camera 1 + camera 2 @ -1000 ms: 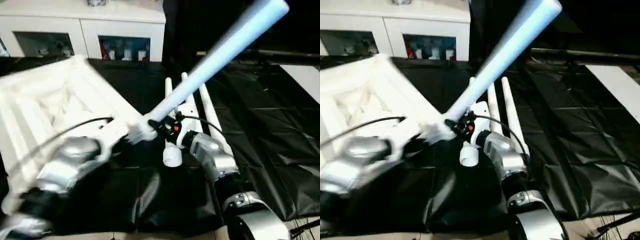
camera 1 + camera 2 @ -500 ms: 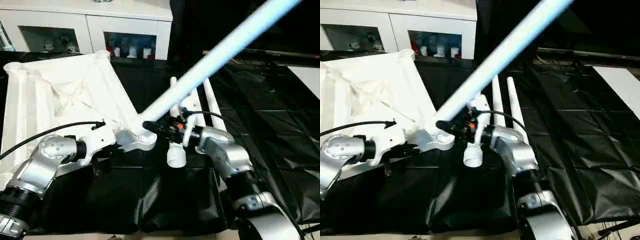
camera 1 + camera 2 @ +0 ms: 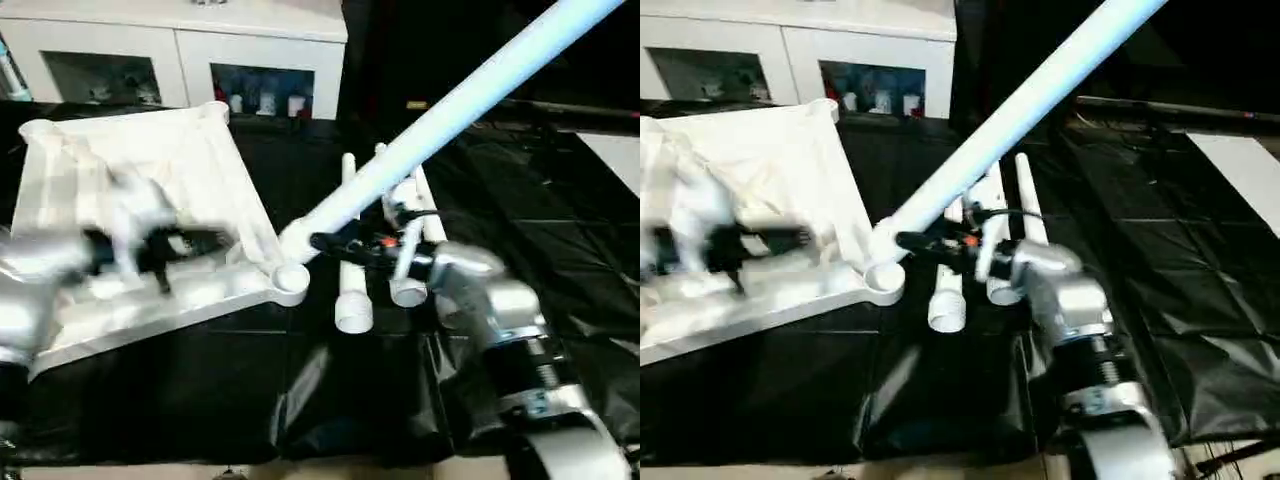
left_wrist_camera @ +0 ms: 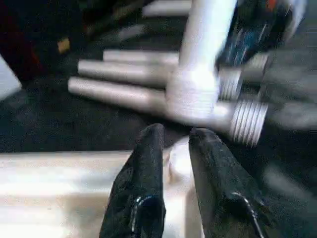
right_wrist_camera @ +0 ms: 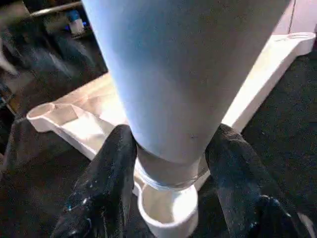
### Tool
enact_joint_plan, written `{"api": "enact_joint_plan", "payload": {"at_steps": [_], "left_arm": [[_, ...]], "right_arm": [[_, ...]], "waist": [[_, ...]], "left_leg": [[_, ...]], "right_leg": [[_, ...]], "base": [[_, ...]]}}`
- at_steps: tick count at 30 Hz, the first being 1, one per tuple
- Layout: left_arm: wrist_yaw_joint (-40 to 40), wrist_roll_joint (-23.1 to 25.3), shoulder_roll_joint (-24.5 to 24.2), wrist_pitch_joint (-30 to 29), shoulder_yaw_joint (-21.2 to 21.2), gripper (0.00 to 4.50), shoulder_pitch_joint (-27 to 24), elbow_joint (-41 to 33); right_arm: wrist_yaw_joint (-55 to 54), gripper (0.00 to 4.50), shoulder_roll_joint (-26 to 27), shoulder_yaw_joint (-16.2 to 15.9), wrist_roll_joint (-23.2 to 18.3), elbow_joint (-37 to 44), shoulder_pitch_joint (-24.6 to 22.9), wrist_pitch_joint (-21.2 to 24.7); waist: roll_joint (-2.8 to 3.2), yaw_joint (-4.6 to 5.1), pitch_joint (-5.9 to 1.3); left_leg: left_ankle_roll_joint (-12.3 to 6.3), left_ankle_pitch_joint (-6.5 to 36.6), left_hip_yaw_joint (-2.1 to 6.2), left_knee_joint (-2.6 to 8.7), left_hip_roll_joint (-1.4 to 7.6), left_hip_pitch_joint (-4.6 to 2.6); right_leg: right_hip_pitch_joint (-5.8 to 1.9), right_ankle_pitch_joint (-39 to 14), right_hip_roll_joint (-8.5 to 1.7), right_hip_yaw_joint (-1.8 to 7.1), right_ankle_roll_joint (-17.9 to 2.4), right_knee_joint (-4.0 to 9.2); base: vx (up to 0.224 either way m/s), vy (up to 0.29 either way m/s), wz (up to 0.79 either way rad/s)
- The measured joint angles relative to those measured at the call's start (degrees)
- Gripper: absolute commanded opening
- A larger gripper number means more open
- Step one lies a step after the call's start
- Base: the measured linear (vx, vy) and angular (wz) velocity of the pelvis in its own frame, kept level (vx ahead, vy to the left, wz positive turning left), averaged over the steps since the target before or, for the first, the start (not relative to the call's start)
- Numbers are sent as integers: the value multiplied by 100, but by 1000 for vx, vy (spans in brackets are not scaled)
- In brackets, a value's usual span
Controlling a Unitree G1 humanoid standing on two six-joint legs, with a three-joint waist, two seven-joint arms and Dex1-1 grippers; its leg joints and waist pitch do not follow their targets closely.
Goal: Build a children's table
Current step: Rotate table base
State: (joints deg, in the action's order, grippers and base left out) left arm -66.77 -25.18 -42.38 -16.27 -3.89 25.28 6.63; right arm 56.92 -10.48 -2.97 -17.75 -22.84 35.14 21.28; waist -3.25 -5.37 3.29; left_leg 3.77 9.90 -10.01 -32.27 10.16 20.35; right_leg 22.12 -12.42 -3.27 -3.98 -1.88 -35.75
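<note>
Three spare legs (image 3: 352, 290) lie side by side on the black sheet (image 3: 560, 260) in the head views, just beside the upturned tabletop (image 3: 150, 200), whose near corner socket (image 3: 290, 281) is empty, the held leg (image 3: 450, 105) slanting up just above it, the right claw (image 3: 325, 243) clamped on that leg's lower end and a white cabinet (image 3: 170, 50) behind. In the left wrist view the left claw (image 4: 173, 136) hangs over the tabletop's edge with its fingers a little apart, holding nothing. In the right wrist view the right claw's fingers (image 5: 111, 163) grip either side of the held leg just above the socket.
</note>
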Motion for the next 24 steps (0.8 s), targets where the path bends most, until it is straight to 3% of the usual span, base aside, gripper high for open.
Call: {"api": "enact_joint_plan", "payload": {"at_steps": [4,9,13,24], "left_arm": [[422,-870,704,-529,-301,166,599,-539],[847,-1442,1372,-1082,-152,194,876,-864],[1018,-1352,1702,-1214,196,227,1123,-853],[1600,-1090,2062,-1391,404,305,1389,-625]], "right_arm": [[337,188,-261,-303,52,64,238,252],[415,188,-245,-654,203,200,274,566],[445,188,-232,-854,242,255,304,746],[539,188,-300,-1082,262,474,305,940]], "waist": [[-19,-75,5],[-45,-109,22],[-67,-110,35],[-64,-108,37]], "left_leg": [[2,-2,-1,-28,5,0],[4,-4,-1,-41,9,2],[4,-4,0,-42,9,6],[4,-4,1,-49,10,13]], "right_leg": [[-3,0,-3,0,-1,-26],[-2,2,-2,0,-2,-38],[-2,2,-2,-1,-1,-37],[2,6,-2,-2,2,-37]], "base": [[0,0,0],[0,0,0],[0,0,0],[0,0,0]]}}
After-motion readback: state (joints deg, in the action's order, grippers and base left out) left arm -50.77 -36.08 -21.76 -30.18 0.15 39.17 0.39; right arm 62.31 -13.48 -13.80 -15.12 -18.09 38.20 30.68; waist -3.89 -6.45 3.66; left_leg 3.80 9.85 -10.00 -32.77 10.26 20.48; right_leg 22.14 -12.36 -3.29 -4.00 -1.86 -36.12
